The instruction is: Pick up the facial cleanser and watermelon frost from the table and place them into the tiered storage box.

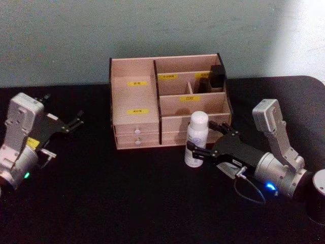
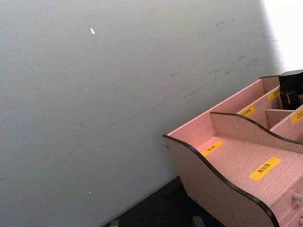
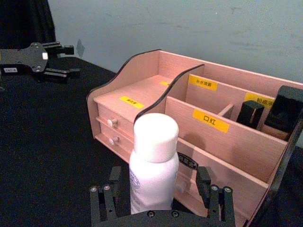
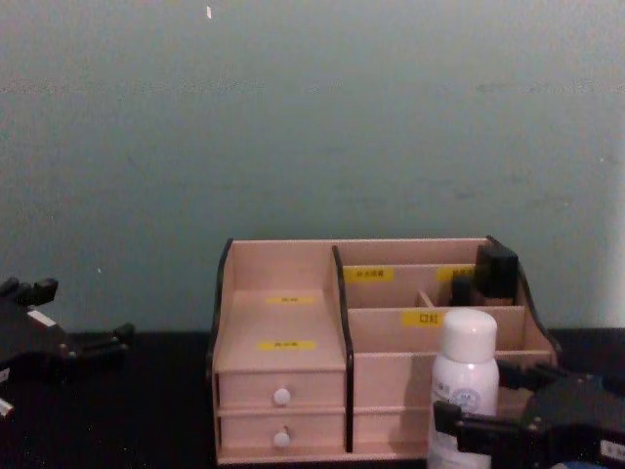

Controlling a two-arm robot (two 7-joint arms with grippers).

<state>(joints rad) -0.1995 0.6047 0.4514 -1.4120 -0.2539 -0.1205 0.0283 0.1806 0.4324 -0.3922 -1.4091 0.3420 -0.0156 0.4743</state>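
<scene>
- Pale grey-green wall ran behind a black bench.
- At the back of the bench, against the wall, stood the tiered storage box, with yellow labels on its stepped compartments and two white-knobbed drawers at its lower left.
- Two black items sat in the box's rear right compartments.
- The facial cleanser stood upright on the bench, just in front of the box's right half, cap on top.
- The right gripper reached in low from the right, and its jaws were spread wide with one on either side of the bottle's lower body.
- From the right wrist camera, a gap showed between each jaw and the bottle, so nothing was clamped.
- The left gripper hung over the bench's left side, well apart from the box and the bottle, its jaws parted and holding nothing.
</scene>
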